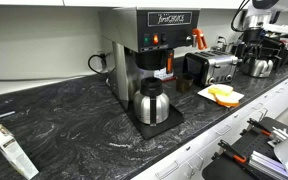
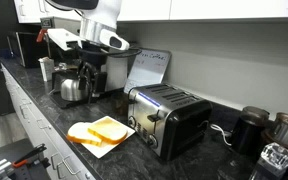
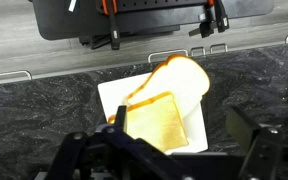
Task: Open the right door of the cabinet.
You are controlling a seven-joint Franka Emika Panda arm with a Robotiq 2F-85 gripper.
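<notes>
Gripper, jaws spread and holding nothing, hovers above bread slices on a white plate, with the cabinet handles just past the counter edge, so a careless descent would likely strike the bread.

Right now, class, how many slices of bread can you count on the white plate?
2. One slice lies lower in the wrist view, overlapping the other slice, which pokes out toward the upper right of the plate. Another could hide underneath.
</notes>
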